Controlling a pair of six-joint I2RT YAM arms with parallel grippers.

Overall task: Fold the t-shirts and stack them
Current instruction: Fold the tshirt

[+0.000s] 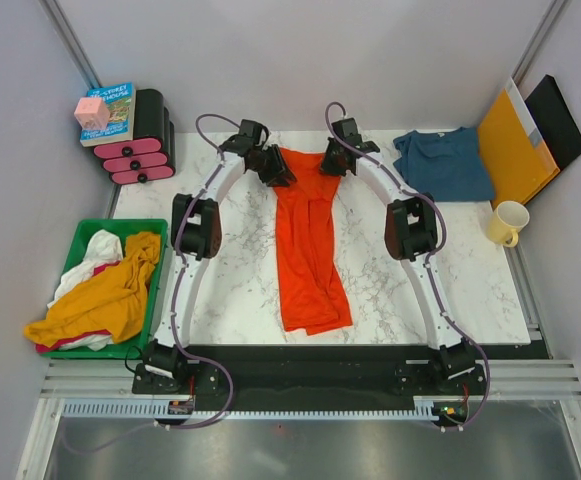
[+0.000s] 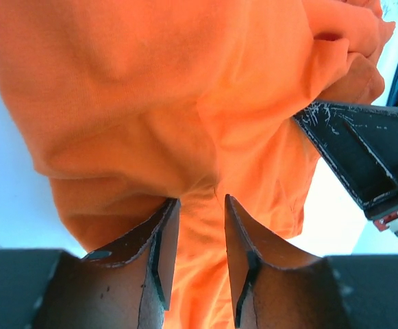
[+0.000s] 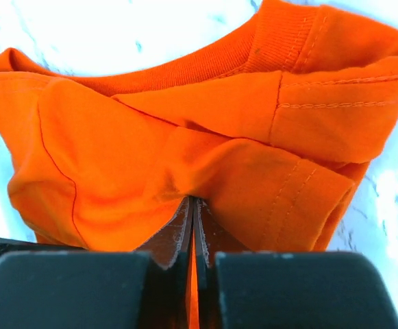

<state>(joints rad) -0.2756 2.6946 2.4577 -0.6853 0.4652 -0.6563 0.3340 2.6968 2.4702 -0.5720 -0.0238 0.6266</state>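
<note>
At the lower left of the top view, a green plastic bin (image 1: 78, 238) held a heap of mustard-yellow and white garments (image 1: 110, 290), with the yellow cloth spilling over its near rim. Above it, in the upper left corner, a small pink cube (image 1: 91, 112) sat on a blue-covered book (image 1: 118, 108), which lay on a black-and-pink stack of rounded holders (image 1: 140, 148). On the white marble-patterned tabletop (image 1: 235, 270), the left gripper (image 1: 278, 172) met the top left corner of the bright orange-red cotton t-shirt (image 1: 308, 250). In the left wrist view its fingers (image 2: 161, 233) stood narrowly apart with the orange fabric lying loose beneath them. The shirt lay in the centre of the frame as a long, narrow, wrinkled strip running from the two grippers down toward the near edge of the table. The right gripper (image 1: 332, 162) met the shirt's top right corner, beside the ribbed collar. Its fingers (image 3: 175, 236) were pressed almost together, with only a thin sliver of orange cloth pinched between them. Further right, a dark teal-blue cotton t-shirt (image 1: 445, 165) lay folded at the upper right of the table, apart from the orange one. Next to it an orange-yellow paper envelope (image 1: 515, 150) leaned at an angle, a flat black rectangular case (image 1: 558, 120) lay behind that, and a cream ceramic mug (image 1: 508, 222) stood just below the envelope.
</note>
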